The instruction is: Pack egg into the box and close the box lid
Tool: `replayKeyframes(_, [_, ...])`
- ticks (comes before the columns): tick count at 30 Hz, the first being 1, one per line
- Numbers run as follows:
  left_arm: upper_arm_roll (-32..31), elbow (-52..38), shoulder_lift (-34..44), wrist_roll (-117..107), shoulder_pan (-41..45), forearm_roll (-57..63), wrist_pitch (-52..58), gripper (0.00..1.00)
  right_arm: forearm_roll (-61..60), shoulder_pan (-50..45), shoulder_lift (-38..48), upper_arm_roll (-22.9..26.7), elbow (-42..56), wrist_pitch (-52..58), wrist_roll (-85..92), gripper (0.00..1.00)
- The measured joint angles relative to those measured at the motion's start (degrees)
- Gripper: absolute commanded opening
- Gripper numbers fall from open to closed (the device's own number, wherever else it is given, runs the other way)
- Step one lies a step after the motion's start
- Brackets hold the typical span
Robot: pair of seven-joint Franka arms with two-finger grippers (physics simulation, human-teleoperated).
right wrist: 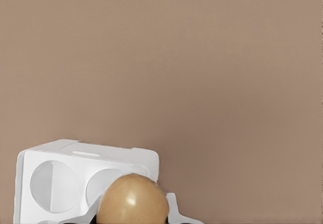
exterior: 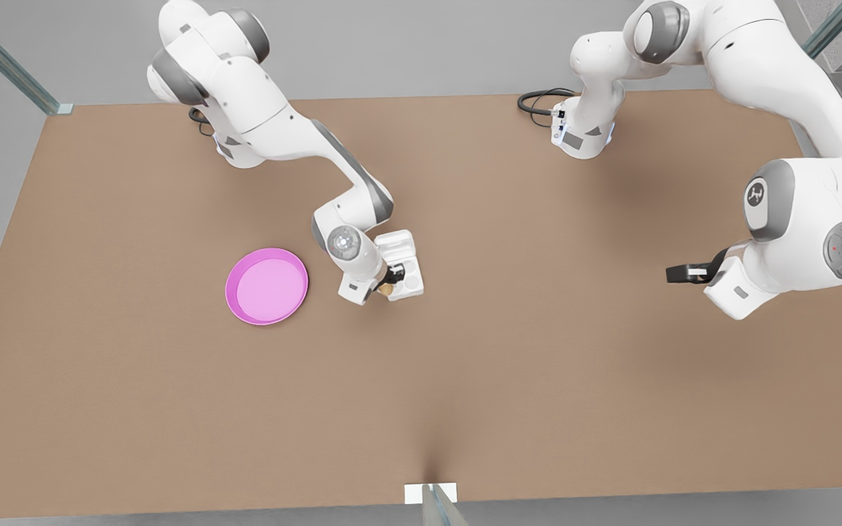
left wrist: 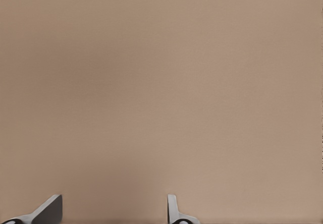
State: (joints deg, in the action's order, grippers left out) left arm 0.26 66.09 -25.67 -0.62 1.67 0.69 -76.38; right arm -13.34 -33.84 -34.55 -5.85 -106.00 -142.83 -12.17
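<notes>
Right gripper (exterior: pixel 386 281) closed on the egg (right wrist: pixel 132 200), held above the near edge of the box (exterior: pixel 405 272), just beside the pink plate (exterior: pixel 267 286); box lid (exterior: pixel 396 244) lying open behind the cups. Left gripper (exterior: pixel 677 273) waiting well apart over bare bench (exterior: pixel 538 365), fingers (left wrist: pixel 49 209) spread, holding nothing. Advisable: centre egg over an empty cup, lower gently, release only once seated.

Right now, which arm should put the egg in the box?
The right arm. Its end effector already holds the egg just over the box. The left end effector is open, waiting far off above bare table.
</notes>
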Motion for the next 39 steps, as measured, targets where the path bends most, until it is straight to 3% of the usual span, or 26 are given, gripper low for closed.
replayKeyframes(3, [0.0, 0.0, 0.18, -0.09, 0.0, 0.0, 0.0, 1.0, 0.04, 0.53, 0.27, -0.05, 0.0, 0.01, 0.14, 0.59])
replayKeyframes(4, [-0.06, 0.0, 0.18, -0.09, 0.03, 0.01, 0.0, 1.0, 0.11, 0.61, 0.41, -0.13, 0.0, 0.1, -0.03, 0.81])
replayKeyframes(7, [0.0, 0.0, 0.18, -0.26, 0.09, 0.01, 0.0, 1.0, 0.42, 0.83, 0.62, -0.17, 0.26, 0.19, -0.31, 0.87])
replayKeyframes(13, [0.0, 0.0, 0.18, -0.31, 0.08, 0.01, 0.36, 1.0, -2.88, 1.45, 2.28, -1.99, 1.24, 0.62, -0.3, 0.87])
replayKeyframes(17, [-0.01, 0.0, 0.18, -0.3, 0.09, 0.01, 0.44, 1.0, -7.2, 0.84, -2.95, -2.93, 12.91, 1.76, -0.62, 0.84])
replayKeyframes(19, [0.0, 0.0, 0.18, -0.32, 0.09, 0.01, 0.44, 1.0, -7.84, 1.51, 4.64, -2.41, 7.89, 9.4, -1.94, 0.86])
replayKeyframes(21, [-0.18, -0.32, 0.74, -3.53, 0.24, 0.0, 0.43, 1.0, -2.81, 2.08, 10.06, 5.42, 8.49, 23.18, -2.36, 0.88])
replayKeyframes(22, [-0.2, -0.8, 1.76, -16.1, 5.56, -0.02, 0.56, 1.0, 3.12, 2.22, 10.97, 10.36, 11.98, 30.8, -1.64, 0.91])
replayKeyframes(23, [-0.3, -2.3, 1.94, -25.66, 9.13, -0.21, 3.47, 1.0, 5.57, 1.92, 12.34, 15.48, 13.93, 34.09, 2.06, 1.0])
replayKeyframes(24, [-0.36, -2.63, 2.02, -35.75, 16.24, -0.38, 4.54, 0.46, 5.69, 2.33, 13.35, 19.14, 15.2, 35.18, 4.63, 1.0])
replayKeyframes(25, [-1.11, -2.8, 1.97, -41.51, 22.7, -0.69, 5.86, 0.31, 6.29, 2.13, 14.76, 21.38, 16.04, 37.27, 4.86, 1.0])
replayKeyframes(26, [-1.82, -2.81, 1.98, -48.63, 27.94, -1.62, 6.5, 0.28, 9.75, 4.78, 17.36, 20.99, 15.87, 39.85, 5.51, 1.0])
replayKeyframes(29, [-11.69, -2.9, -0.05, -67.56, 35.03, -5.24, 5.08, 0.25, 15.12, 23.67, 21.62, 6.04, 16.8, 42.64, 9.89, 1.0])
replayKeyframes(34, [-11.86, -2.9, -8.88, -87.85, 48.53, -7.81, -11.67, 0.25, 15.81, 26.92, 19.26, 8.99, 19.86, 42.41, 9.62, 1.0])
replayKeyframes(35, [-11.85, -2.9, -10.6, -87.97, 49.18, -8.02, -16.23, 0.25, 15.89, 27.35, 18.55, 9.1, 20.53, 42.3, 9.79, 1.0])
replayKeyframes(39, [-9.36, -2.89, -15.96, -88.81, 48.8, -8.2, -16.71, 0.25, 14.94, 30.36, 15.88, 9.36, 23.64, 41.97, 9.62, 1.0])
